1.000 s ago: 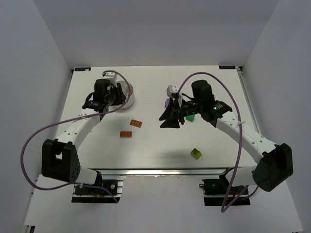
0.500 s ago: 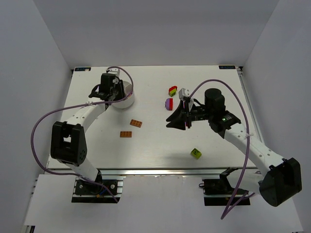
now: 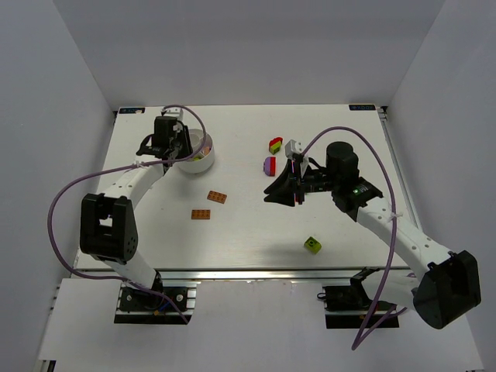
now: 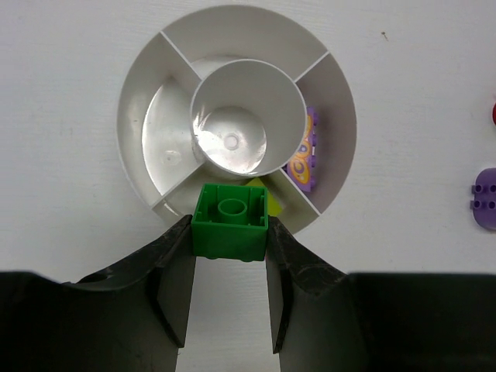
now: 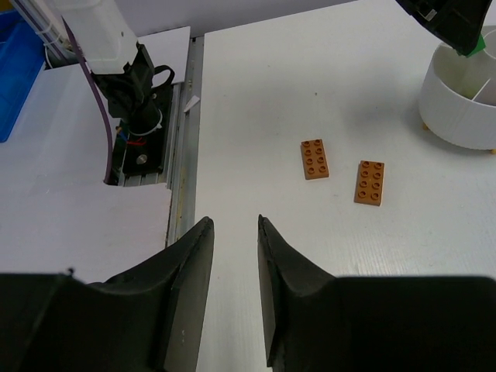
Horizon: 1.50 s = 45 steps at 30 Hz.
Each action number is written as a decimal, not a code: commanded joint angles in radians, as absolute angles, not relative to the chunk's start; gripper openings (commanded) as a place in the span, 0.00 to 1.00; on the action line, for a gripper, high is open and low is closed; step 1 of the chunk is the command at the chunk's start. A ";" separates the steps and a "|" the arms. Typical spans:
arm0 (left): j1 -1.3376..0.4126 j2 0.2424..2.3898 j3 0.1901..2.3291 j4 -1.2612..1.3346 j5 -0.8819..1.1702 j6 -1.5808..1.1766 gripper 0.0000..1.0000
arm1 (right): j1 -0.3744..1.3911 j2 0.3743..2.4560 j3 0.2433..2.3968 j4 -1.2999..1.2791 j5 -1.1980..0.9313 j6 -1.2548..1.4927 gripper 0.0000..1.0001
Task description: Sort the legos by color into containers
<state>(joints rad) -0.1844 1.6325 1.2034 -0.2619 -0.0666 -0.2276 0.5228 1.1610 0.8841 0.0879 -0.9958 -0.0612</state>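
Where tool [image 4: 229, 239] (left) clamps, cube [image 4: 230, 221] sits.

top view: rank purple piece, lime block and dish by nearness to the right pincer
1. purple piece: just beyond the right pincer, far side.
2. lime block: toward the near edge, to its right.
3. dish: far left, under the other arm.

Left gripper [image 3: 183, 149] over near-left rim of dish [image 3: 204, 153], far left of table [image 3: 248, 232]. Orange plate [image 3: 217, 197] mid-table; second plate [image 3: 201, 215] just nearer. Purple piece [image 3: 269, 164] beside red-yellow-green piece [image 3: 276, 144]. Right gripper [image 3: 271, 195] near purple piece. Lime block [image 3: 312, 245] alone, front.
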 commanded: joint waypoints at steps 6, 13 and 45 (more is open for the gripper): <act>-0.176 1.634 1.195 -0.255 -0.055 -0.232 0.10 | 0.514 1.164 0.867 0.150 -1.000 -0.048 0.36; -0.169 1.647 1.200 -0.255 -0.048 -0.232 0.15 | 0.514 1.163 0.865 0.150 -1.003 -0.045 0.38; -0.166 1.666 1.206 -0.258 -0.034 -0.238 0.58 | 0.486 1.167 0.856 0.176 -1.025 -0.012 0.40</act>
<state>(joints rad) -0.1719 1.6814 1.1995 -0.2623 -0.0441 -0.2298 0.4931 1.1679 0.8673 0.1326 -1.0023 -0.0254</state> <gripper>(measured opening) 0.573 0.394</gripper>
